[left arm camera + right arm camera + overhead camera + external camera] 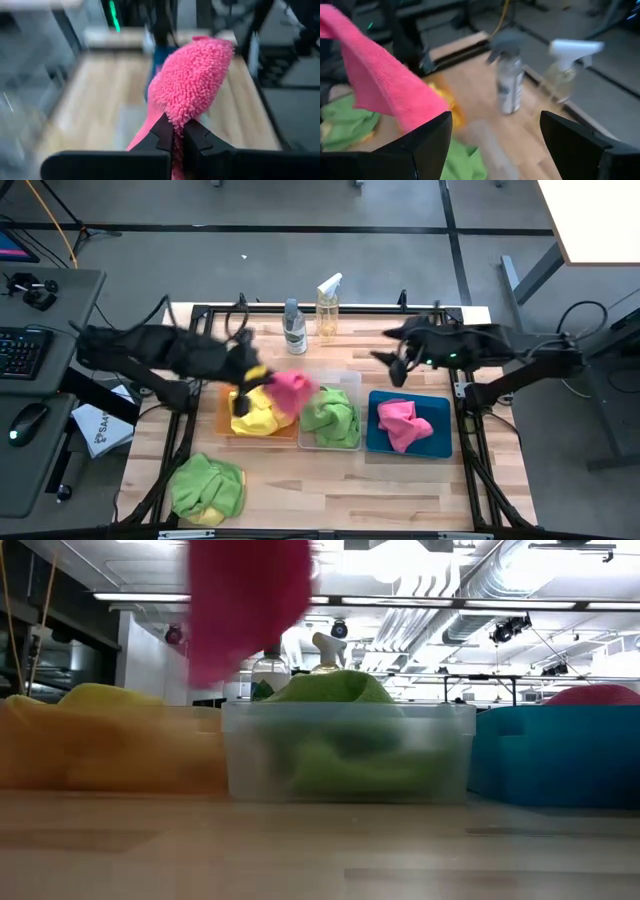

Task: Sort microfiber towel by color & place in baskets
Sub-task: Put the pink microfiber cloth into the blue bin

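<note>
Overhead, left fingers [178, 134] pinch a pink towel [192, 82] hanging between them; right fingers [495, 142] spread wide.

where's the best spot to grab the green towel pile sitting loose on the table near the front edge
Pinch a raised fold at the top of the green towel pile, coming straight down from above. It lies crumpled and flat on the table with open space around it, so an upstanding ridge probably gives the fingers the easiest bite.

A hot pink towel [291, 389] hangs from the dark left gripper [178, 136]. Below, yellow cloths [252, 413] fill the translucent orange basket [224, 414], lime green cloths [331, 418] the clear basket [349, 380], and another pink cloth [402, 422] the solid blue basket [436, 442]. A green and yellow heap [207, 488] lies on the pale wood-grain worktop [330, 485].
</note>
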